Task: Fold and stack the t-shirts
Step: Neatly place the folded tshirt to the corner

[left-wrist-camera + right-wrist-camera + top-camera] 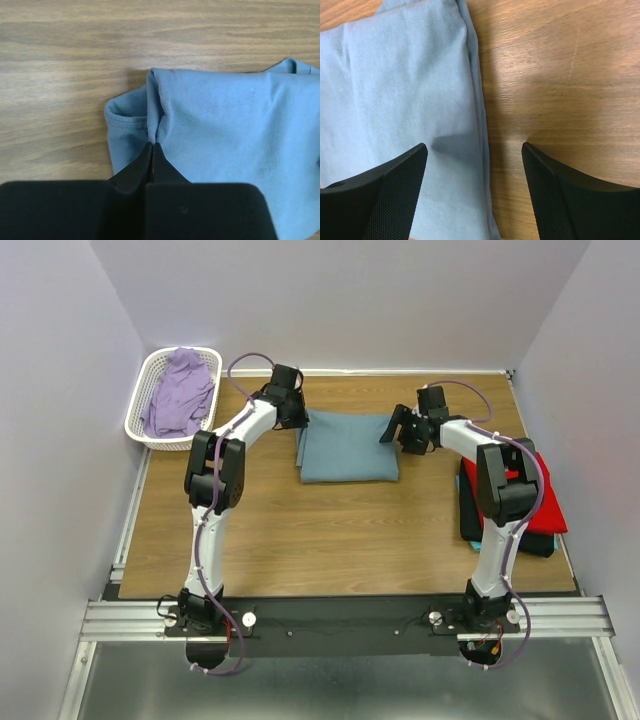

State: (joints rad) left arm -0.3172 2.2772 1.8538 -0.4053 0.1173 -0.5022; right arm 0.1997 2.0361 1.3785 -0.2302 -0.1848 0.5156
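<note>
1. The blue-grey t-shirt (347, 446) lies folded on the bench (330, 530), mid-width, toward the far side.
2. The left jaws are pinched tight on its left edge — cloth puckers at their tips.
3. The right jaws stand wide, straddling its right edge.
4. A red t-shirt (550, 505) lies at the bench's right edge.

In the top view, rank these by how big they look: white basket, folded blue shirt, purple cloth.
Largest: white basket and folded blue shirt, about alike, unranked.
Smallest: purple cloth, lying inside the basket.
</note>
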